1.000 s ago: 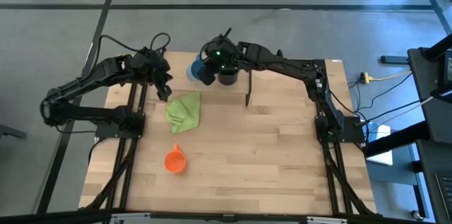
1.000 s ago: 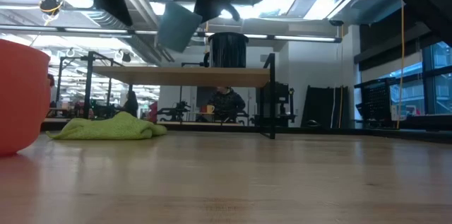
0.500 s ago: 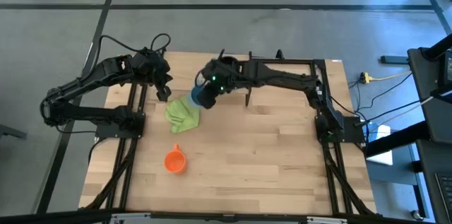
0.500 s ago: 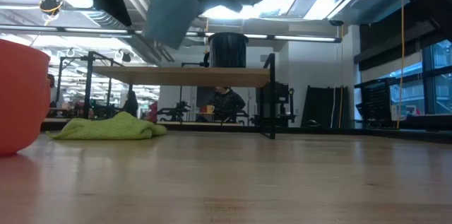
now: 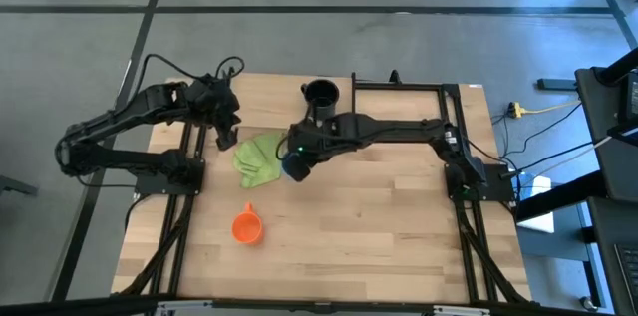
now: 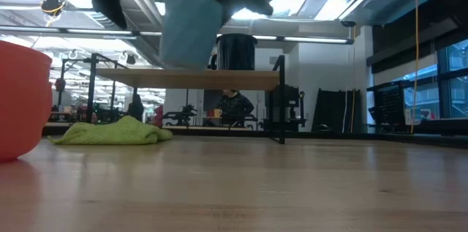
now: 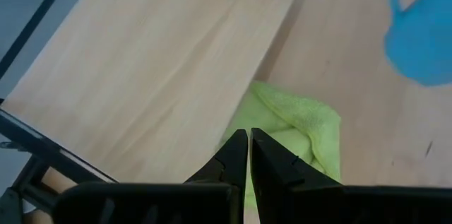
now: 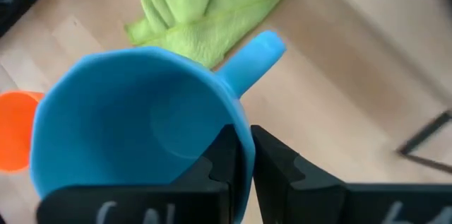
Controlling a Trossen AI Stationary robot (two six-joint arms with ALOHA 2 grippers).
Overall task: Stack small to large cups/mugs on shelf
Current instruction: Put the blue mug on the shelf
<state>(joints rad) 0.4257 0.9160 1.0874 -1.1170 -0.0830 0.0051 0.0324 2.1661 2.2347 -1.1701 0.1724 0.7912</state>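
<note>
Right claw (image 8: 240,155) pinches the blue mug's (image 8: 134,125) rim at mid-frame; that thin hold could slip. Left claw (image 7: 248,155) closed, empty.

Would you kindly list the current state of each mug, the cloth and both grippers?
Light blue mug: held off the table, rim clamped in the right gripper.
Black mug: upright on the shelf.
Orange mug: on the table, untouched.
Green cloth: crumpled on the table.
Left gripper: jaws shut, empty, above the cloth.

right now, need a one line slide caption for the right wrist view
Right gripper pinches the rim of the light blue mug above the tabletop, green cloth and orange mug beyond.
</note>
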